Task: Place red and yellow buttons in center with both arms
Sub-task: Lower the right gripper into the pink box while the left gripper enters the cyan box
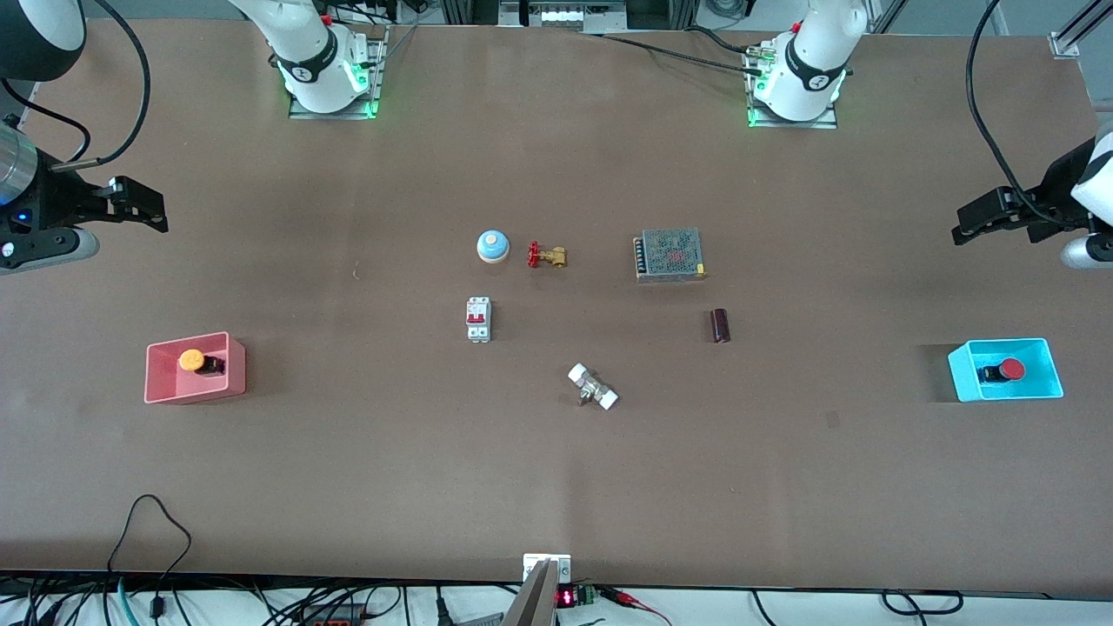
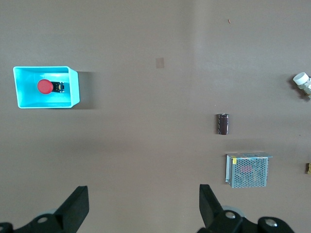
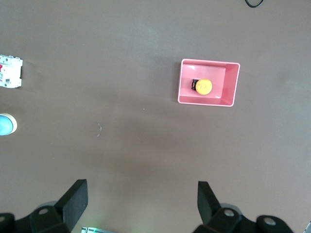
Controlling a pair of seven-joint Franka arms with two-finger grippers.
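The yellow button (image 1: pixel 192 360) lies in a pink bin (image 1: pixel 231 376) at the right arm's end of the table; it also shows in the right wrist view (image 3: pixel 203 86). The red button (image 1: pixel 1009 369) lies in a cyan bin (image 1: pixel 1047 376) at the left arm's end; it also shows in the left wrist view (image 2: pixel 45 87). My right gripper (image 1: pixel 139 207) hangs open and empty high over the table's edge, above the pink bin's end. My left gripper (image 1: pixel 981 217) hangs open and empty high over the cyan bin's end. In each wrist view the gripper's jaws (image 2: pixel 144 204) (image 3: pixel 142 201) stand wide apart over bare tabletop.
In the middle stand a blue-and-cream bell (image 1: pixel 492 246), a brass valve with a red handle (image 1: pixel 546 256), a white circuit breaker (image 1: pixel 478 319), a white-capped fitting (image 1: pixel 593 387), a dark cylinder (image 1: pixel 720 325) and a metal mesh power supply (image 1: pixel 668 254). Cables lie along the front edge.
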